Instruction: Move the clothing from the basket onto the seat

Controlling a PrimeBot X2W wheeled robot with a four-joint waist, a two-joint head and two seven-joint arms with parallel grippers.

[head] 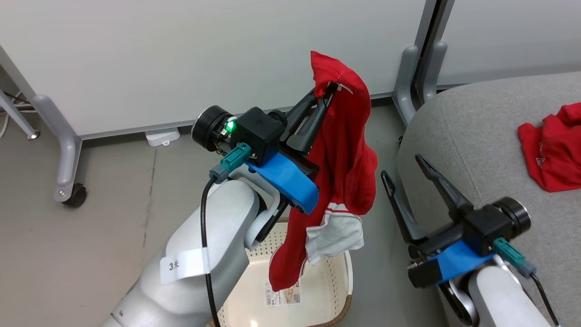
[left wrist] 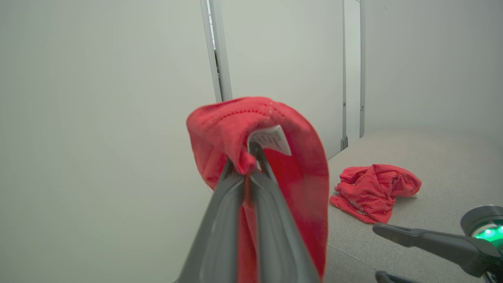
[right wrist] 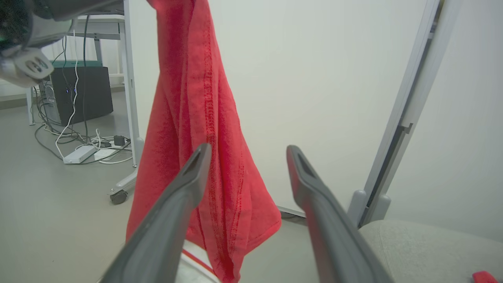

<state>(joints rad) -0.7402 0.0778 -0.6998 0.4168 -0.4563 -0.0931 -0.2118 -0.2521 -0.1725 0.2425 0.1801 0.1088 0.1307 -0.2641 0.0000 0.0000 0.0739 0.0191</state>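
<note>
My left pincer (head: 327, 91) clamps red garment (head: 349, 159) above basket (head: 245, 299) | my right pincer (head: 401, 166) gapes wide; second garment (head: 551, 150) lies on seat (head: 476, 136)

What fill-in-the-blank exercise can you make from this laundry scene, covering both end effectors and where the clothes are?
The left end effector is ____ on the hanging garment.
The right end effector stands ____, holding nothing.
The grey seat carries ____ crumpled red garment.
The perforated basket stands ____ the hanging garment.
Missing words: shut; open; one; below.
</note>
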